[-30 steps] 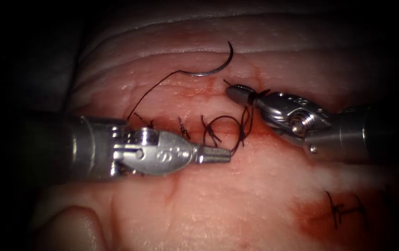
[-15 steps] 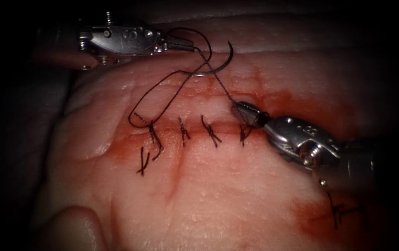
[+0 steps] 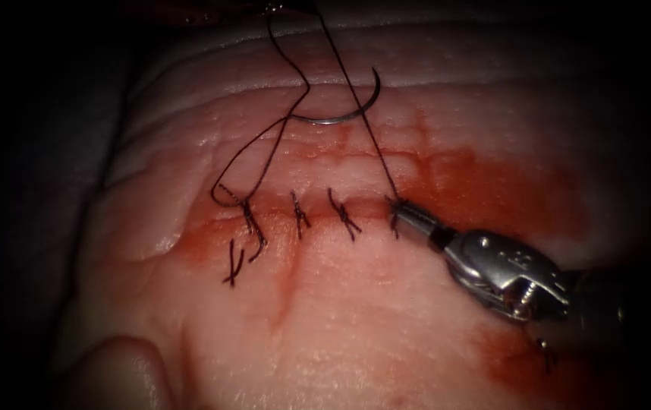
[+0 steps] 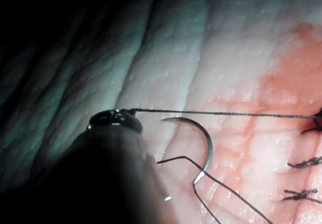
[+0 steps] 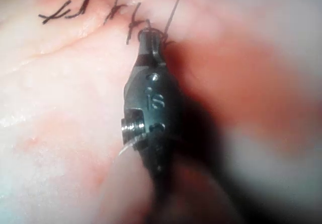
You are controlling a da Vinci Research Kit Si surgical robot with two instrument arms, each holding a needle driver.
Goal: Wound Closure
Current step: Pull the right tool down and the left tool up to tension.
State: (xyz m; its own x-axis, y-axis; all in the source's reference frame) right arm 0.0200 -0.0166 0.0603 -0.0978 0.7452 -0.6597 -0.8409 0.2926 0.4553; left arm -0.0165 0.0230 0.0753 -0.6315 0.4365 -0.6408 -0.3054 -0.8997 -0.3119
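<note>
Here, itemised as seen. Tissue (image 3: pixel 356 319): pale pork belly with ridged folds at the far side, wet and glistening, lit at the centre and falling into darkness all round. Cut (image 3: pixel 318 209): a horizontal line across the middle, closed by four knotted stitches (image 3: pixel 299 215) with short dark tails; a further cut end of thread (image 3: pixel 233 264) lay just near of the leftmost stitch. Red fluid (image 3: pixel 492 190): stained the cut line and spread widest at the right, with a second patch at the near right. Needle (image 3: pixel 344 106): curved, lying free on the tissue on the far side of the cut, held by neither tool, not in the tissue. Thread (image 3: pixel 363 121): one strand ran taut from the rightmost stitch up to the far edge, crossing over the needle; another looped slackly from the needle's tail to the leftmost stitch. Right tool (image 3: pixel 407 212): came in from the near right, fingers closed on the thread at the rightmost stitch. Left tool (image 4: pixel 128 112): fingers clamped on the far end of the taut strand, well beyond the needle.
</note>
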